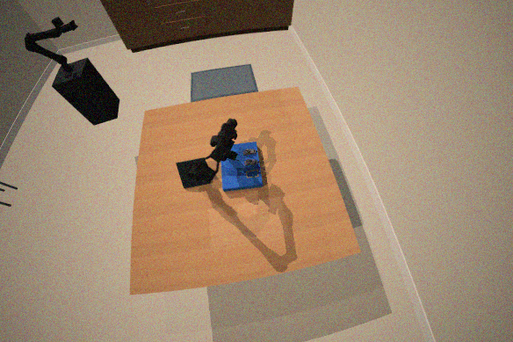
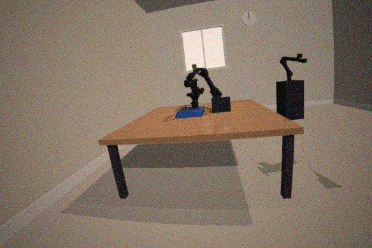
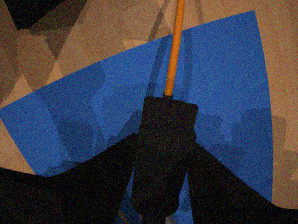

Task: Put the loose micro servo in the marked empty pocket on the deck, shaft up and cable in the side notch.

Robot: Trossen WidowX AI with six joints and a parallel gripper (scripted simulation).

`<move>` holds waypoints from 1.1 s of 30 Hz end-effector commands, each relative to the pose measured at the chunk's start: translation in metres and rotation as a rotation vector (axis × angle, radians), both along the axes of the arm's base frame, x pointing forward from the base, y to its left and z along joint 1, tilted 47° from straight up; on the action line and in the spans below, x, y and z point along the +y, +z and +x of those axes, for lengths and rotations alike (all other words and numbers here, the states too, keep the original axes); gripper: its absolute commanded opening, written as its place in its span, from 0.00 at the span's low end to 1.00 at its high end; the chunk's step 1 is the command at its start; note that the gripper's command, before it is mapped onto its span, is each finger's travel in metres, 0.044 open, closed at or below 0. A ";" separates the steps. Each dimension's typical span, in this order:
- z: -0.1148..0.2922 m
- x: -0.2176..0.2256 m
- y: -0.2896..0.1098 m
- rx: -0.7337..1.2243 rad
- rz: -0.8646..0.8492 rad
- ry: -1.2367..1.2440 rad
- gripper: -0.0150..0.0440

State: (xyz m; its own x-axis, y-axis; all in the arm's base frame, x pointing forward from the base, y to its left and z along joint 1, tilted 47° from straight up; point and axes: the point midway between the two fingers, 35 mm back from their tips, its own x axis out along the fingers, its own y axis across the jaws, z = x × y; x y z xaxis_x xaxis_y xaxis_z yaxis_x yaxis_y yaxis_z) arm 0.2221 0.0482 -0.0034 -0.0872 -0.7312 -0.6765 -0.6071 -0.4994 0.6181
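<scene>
The loose micro servo (image 3: 166,123) is a black block lying on the blue deck (image 3: 220,63) (image 1: 234,181) (image 2: 190,113). Its orange cable (image 3: 176,30) runs away over the deck's far edge onto the table. My gripper (image 3: 164,144) (image 1: 230,156) (image 2: 193,104) is low over the deck and shut on the servo's body, one dark finger on each side. In the top view the arm hides the held servo. Several mounted servos (image 1: 251,161) sit in a row on the deck's right part. The fingers hide the marked pocket in the wrist view.
The arm's black base (image 1: 195,173) (image 2: 220,104) stands just left of the deck on the wooden table (image 1: 220,243) (image 2: 223,125). A second arm on a black pedestal (image 1: 85,89) (image 2: 290,97) and a cabinet (image 1: 198,5) stand off the table.
</scene>
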 end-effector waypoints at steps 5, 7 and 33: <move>-0.001 0.006 0.008 -0.016 0.011 -0.004 0.25; -0.002 0.005 0.008 -0.016 0.011 -0.004 0.25; 0.027 -0.025 0.037 -0.017 0.008 -0.004 0.25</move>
State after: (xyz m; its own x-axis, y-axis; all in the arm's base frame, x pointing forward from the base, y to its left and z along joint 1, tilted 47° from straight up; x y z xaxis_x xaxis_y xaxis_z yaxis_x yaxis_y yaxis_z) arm 0.2510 0.0323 0.0205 -0.0903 -0.7250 -0.6828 -0.6190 -0.4962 0.6087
